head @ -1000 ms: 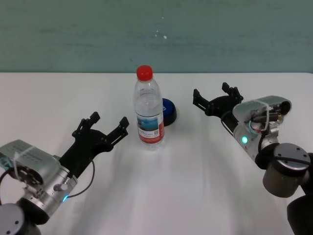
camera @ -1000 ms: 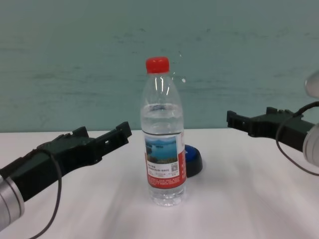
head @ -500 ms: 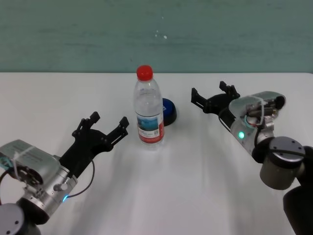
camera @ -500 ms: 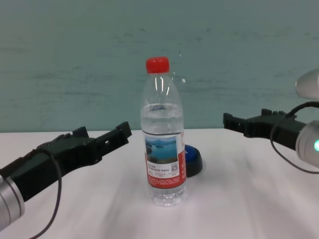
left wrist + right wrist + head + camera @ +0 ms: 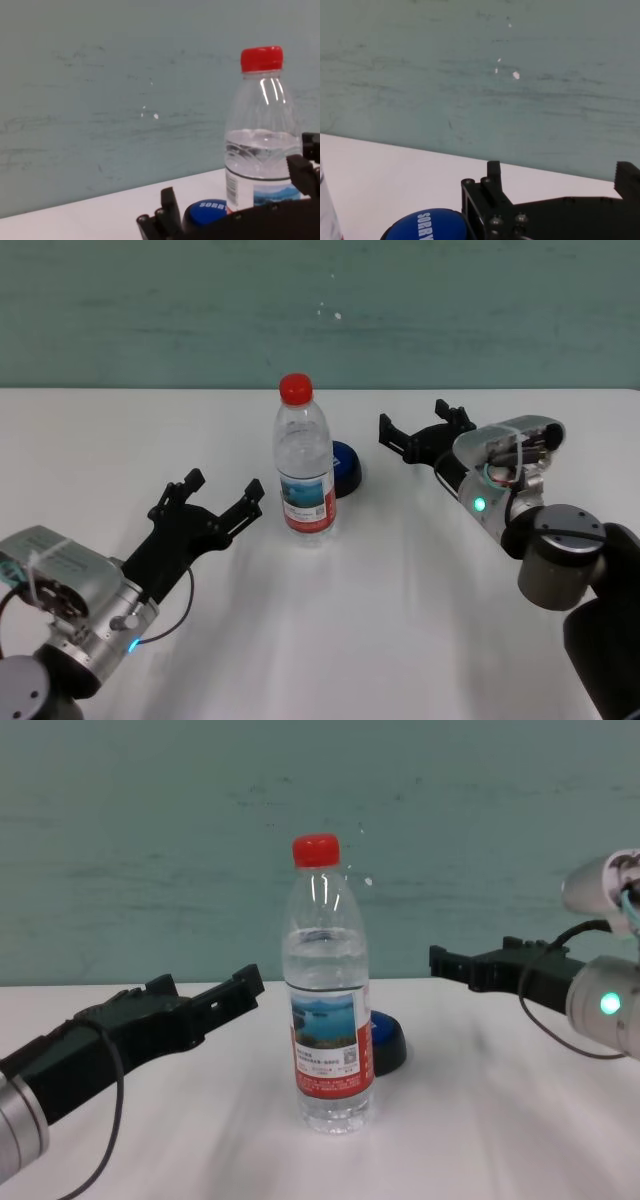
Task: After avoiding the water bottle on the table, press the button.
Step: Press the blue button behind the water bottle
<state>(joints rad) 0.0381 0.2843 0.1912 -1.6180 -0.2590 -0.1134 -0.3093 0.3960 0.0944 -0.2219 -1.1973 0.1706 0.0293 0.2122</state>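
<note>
The water bottle [image 5: 304, 462] stands upright on the bench [image 5: 400, 620], directly in front of me. The button [image 5: 346, 468] sits just behind it and slightly toward my right, partly screened by the bottle from the chest view. That placement blocks a straight reach from the front, so I judge the approach must come in from the side.

My right jaws [image 5: 418, 436] are open and empty, held above the bench to the right of the button and clear of the bottle, pointing level toward the back wall. In the right wrist view the button's blue dome [image 5: 427, 226] lies just off the jaw tips, not yet touched.

My left jaws [image 5: 208, 502] are open and empty, parked near the bottle's left side, apart from it.

Finding: button not yet pressed. Risk, in my judgement: any drift toward the bottle could tip it.
</note>
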